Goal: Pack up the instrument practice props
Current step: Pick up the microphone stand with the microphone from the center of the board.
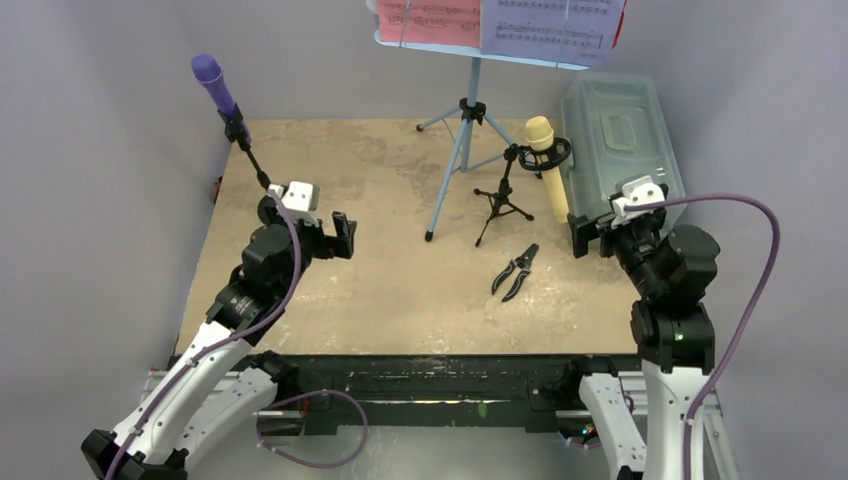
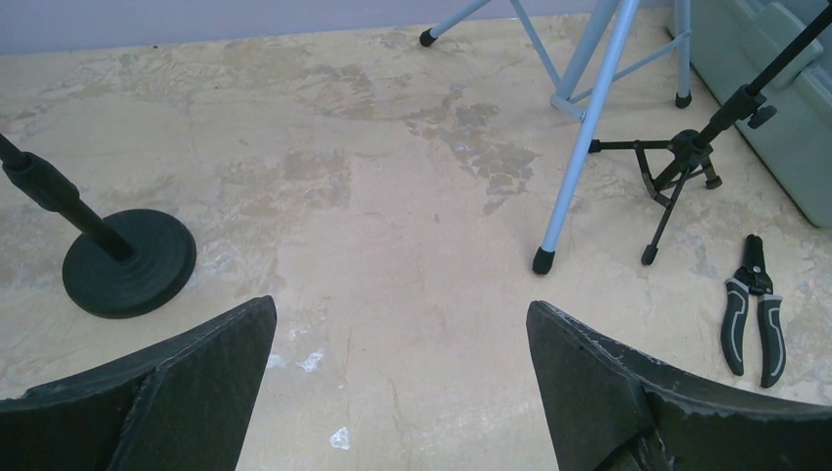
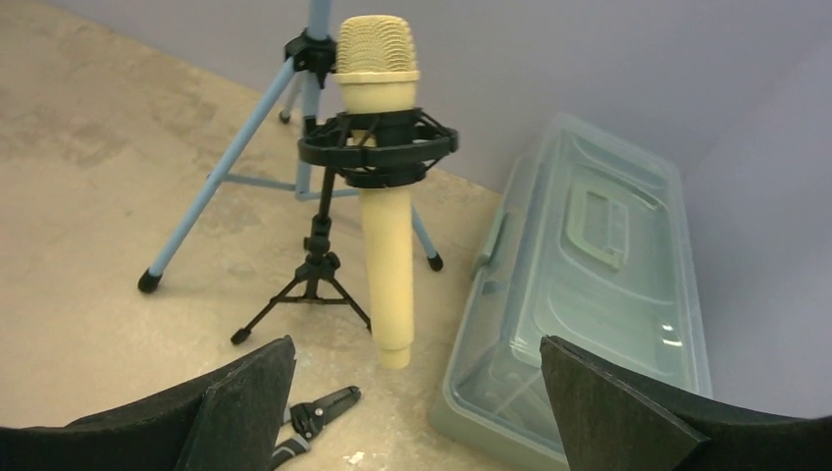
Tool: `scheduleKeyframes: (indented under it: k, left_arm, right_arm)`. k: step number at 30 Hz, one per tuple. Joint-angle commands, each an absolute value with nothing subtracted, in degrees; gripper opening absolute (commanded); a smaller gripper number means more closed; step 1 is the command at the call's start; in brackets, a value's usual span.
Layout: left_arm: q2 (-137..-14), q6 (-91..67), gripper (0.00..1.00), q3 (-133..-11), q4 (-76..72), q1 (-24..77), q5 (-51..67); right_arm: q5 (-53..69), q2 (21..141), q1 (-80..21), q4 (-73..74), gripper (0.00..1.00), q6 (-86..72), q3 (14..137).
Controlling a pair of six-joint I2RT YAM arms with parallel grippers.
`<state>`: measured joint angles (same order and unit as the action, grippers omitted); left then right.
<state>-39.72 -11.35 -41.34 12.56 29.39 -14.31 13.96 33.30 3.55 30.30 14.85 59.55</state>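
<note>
Cream microphone [image 3: 385, 245] stands just ahead of the right gripper [image 3: 414, 368], whose jaws stand wide apart.

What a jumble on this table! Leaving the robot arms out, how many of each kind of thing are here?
Microphones: 2 - purple microphone, cream microphone
Stands: 3 - round-base pole, black tripod, light-blue music stand
Sheet-music pages: 2 - red page, purple page
Pliers: 1
Plastic box: 1
Total: 9
</note>
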Motion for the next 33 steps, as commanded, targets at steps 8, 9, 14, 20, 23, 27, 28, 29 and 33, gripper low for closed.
scheduleKeyframes:
  k: [8, 9, 14, 20, 23, 27, 28, 29, 33]
  left_arm:
    - [-42.45, -13.28, 1.0, -41.64, 8.71, 21.27, -3.18]
    - [-43.01, -13.76, 1.0, -41.77, 8.63, 20.17, -1.44]
    - [-42.46, -14.43, 1.0, -41.81, 8.59, 18.63, 0.98]
    - [-41.75, -14.26, 1.0, -41.09, 7.83, 18.63, 1.02]
    - [-42.58, -14.15, 1.0, -41.27, 7.91, 18.63, 1.23]
    - [-42.7, -14.06, 1.0, -41.48, 8.26, 18.63, 1.69]
    - [-42.35, -14.06, 1.0, -41.36, 8.15, 18.63, 1.91]
    - [-42.02, -14.06, 1.0, -41.23, 7.98, 18.59, 1.93]
    - [-41.45, -14.06, 1.0, -41.13, 8.34, 18.61, 1.39]
  right_arm:
    - [30.07, 53.04, 3.69, 46.25, 0.99, 25.02, 81.08]
    - [31.1, 53.45, 3.68, 47.07, 0.99, 24.61, 81.95]
    - [37.66, 50.09, 4.54, 41.85, 0.99, 19.33, 77.63]
    - [44.34, 49.74, 6.75, 41.05, 0.99, 19.31, 72.09]
    - [47.16, 49.02, 8.37, 41.57, 0.99, 20.81, 69.25]
    - [54.55, 49.29, 11.28, 41.18, 0.99, 20.66, 66.55]
    - [55.86, 49.49, 12.0, 41.37, 0.99, 20.67, 66.5]
    - [56.87, 49.75, 12.63, 41.96, 0.99, 20.8, 66.8]
    - [60.92, 51.3, 15.1, 45.87, 0.99, 23.94, 68.55]
